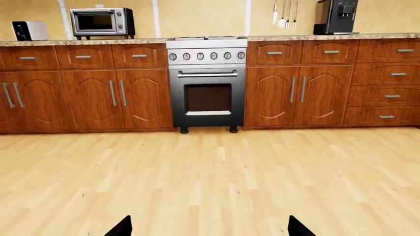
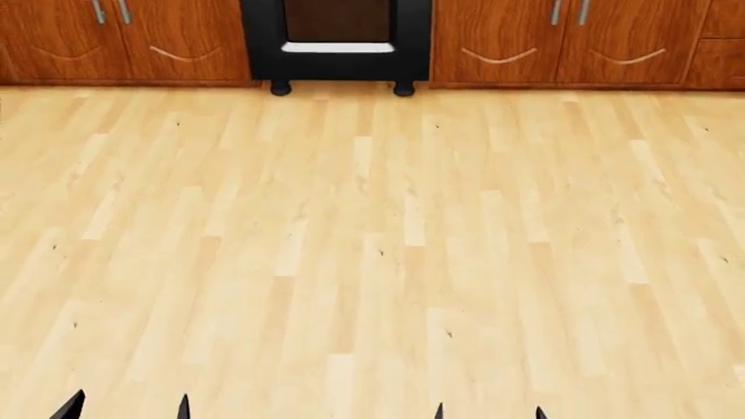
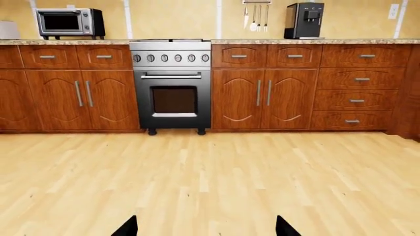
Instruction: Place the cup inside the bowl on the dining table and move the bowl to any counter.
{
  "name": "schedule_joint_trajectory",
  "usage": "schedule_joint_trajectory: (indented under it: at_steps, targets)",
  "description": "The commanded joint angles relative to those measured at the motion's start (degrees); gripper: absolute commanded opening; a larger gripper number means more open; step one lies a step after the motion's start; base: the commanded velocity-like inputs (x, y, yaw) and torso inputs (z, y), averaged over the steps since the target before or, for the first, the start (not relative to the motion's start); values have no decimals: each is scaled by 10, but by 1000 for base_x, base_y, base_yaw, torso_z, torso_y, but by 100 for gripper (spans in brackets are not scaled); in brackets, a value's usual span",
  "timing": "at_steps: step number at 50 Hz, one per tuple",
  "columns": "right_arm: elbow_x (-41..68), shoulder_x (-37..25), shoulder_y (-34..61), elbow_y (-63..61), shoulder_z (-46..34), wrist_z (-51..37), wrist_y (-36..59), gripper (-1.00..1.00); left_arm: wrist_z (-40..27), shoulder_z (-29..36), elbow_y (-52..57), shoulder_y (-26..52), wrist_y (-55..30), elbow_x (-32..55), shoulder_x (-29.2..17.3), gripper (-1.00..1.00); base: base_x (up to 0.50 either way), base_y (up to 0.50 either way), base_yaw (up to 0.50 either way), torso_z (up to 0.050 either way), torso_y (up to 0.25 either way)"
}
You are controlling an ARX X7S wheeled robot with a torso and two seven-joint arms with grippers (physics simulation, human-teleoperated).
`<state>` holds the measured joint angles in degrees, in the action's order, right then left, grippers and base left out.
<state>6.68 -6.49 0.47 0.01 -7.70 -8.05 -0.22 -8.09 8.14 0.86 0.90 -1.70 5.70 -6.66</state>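
Observation:
The cup, the bowl and the dining table are out of view in every frame. The counter (image 1: 78,42) of brown-and-tan speckled granite runs along the far wall above wooden cabinets, and it also shows in the right wrist view (image 3: 295,41). My left gripper (image 1: 208,230) is open and empty, only its two black fingertips showing over the wood floor. My right gripper (image 3: 204,229) is open and empty too. In the head view both grippers' tips, the left gripper (image 2: 126,407) and the right gripper (image 2: 489,412), peek in at the bottom edge.
A steel oven range (image 1: 206,83) stands in the middle of the cabinets (image 1: 98,93). A toaster oven (image 1: 102,22) and a toaster (image 1: 29,30) sit on the counter left of it, a black coffee machine (image 1: 336,16) on the right. Pale wood floor (image 2: 372,244) lies between me and the cabinets.

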Motion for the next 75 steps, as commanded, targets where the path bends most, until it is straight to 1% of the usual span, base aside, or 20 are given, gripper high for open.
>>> schedule_joint_trajectory:
  at_steps: [1,75]
  targets:
    - [6,-6,1,1,-8,-5,-2,100,-6,5,1,-2,3,7,-6,100,-500,0,0,0,0]
    - [28,-31,5,3,-40,-33,-5,100,-34,36,4,0,9,29,-32,100,-500,0,0,0,0]
